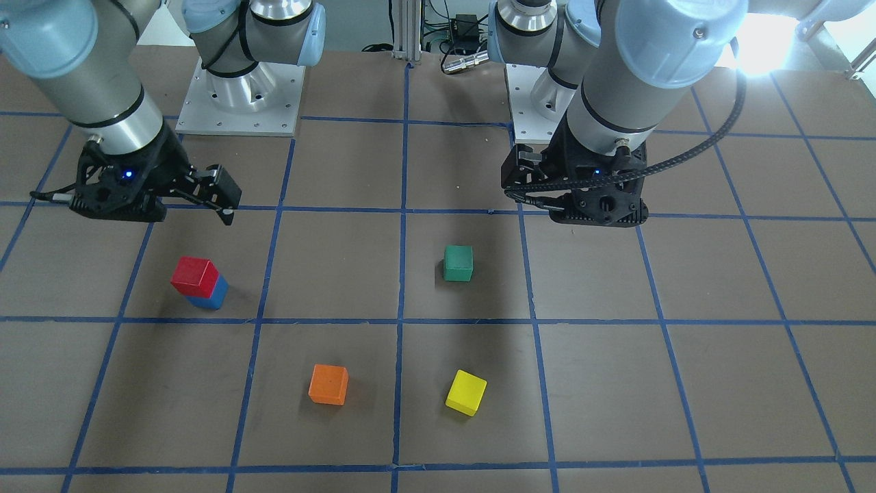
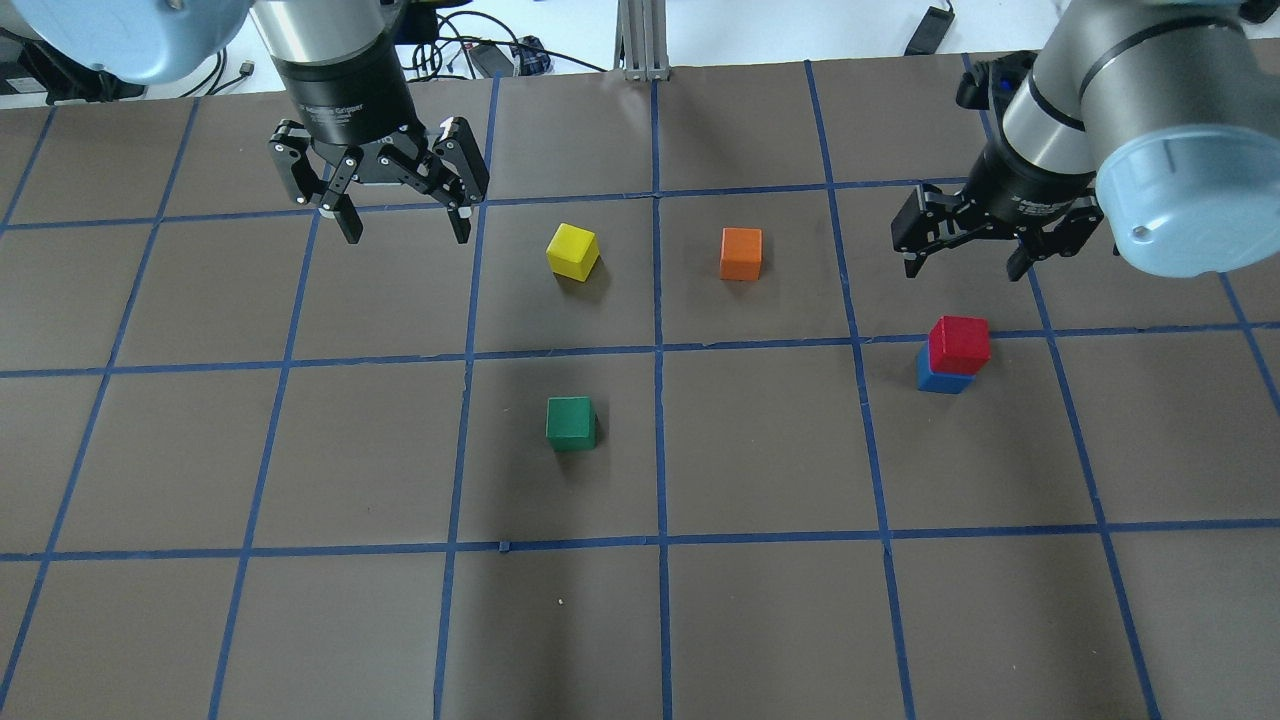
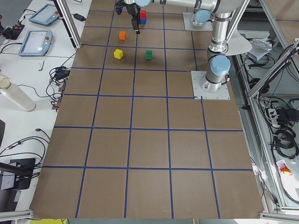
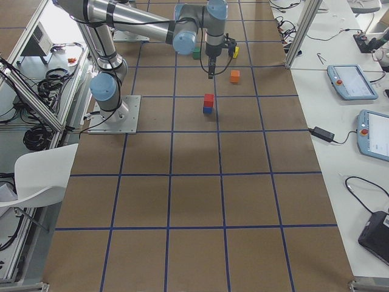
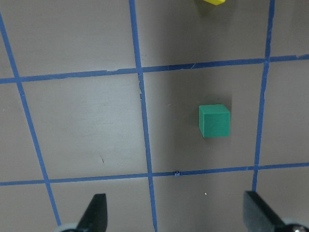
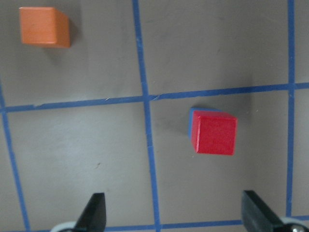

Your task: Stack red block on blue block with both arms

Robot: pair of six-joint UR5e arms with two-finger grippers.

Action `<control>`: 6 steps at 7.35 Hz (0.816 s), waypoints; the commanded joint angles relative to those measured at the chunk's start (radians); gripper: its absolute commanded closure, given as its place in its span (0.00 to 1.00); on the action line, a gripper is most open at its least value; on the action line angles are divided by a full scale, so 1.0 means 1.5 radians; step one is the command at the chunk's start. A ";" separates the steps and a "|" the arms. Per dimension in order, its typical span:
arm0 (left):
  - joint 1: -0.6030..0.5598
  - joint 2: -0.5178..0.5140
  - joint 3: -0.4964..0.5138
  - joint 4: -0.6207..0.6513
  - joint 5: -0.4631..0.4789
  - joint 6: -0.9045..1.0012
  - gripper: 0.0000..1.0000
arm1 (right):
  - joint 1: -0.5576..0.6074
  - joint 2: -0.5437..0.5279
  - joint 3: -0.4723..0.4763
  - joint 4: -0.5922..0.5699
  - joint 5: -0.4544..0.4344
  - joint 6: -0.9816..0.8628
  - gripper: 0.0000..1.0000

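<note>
Read from the overhead view, the green block (image 2: 571,423) is met first on the table (image 2: 760,600), at about eight o'clock from the centre and well apart from everything else.

Farther out, at three o'clock, the red block (image 2: 959,344) is seen resting on the blue block (image 2: 938,380). It is set slightly off square, so a strip of blue is left showing along one side. The stacking is judged done.

The red cube is judged light, rigid and matte, so little slip is expected. If it were to be squared up, two opposite side faces would be taken, gently, lest the blue one be shifted.

At ten o'clock from the stack the orange block (image 2: 741,253) is found, with the yellow block (image 2: 573,251) at nine o'clock from that. Neither is in the way.

Farthest, the right gripper (image 2: 962,270) is held above the table at twelve o'clock from the stack, jaws spread wide, nothing grasped. The left gripper (image 2: 407,237), at nine o'clock from the yellow block, is likewise spread and empty.
</note>
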 commanded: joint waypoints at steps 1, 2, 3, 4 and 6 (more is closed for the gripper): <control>-0.023 -0.002 0.000 0.005 0.006 -0.015 0.00 | 0.033 -0.020 -0.053 0.055 -0.003 0.006 0.00; -0.027 0.004 -0.005 0.012 0.006 -0.027 0.00 | 0.028 -0.018 -0.072 0.055 -0.017 0.009 0.00; -0.030 0.012 -0.021 0.012 0.004 -0.036 0.00 | 0.029 -0.009 -0.080 0.068 -0.017 0.056 0.00; -0.032 0.035 -0.061 0.048 0.005 -0.034 0.00 | 0.031 -0.009 -0.082 0.066 -0.010 0.064 0.00; -0.031 0.066 -0.117 0.167 0.006 -0.035 0.00 | 0.031 -0.001 -0.094 0.063 -0.007 0.065 0.00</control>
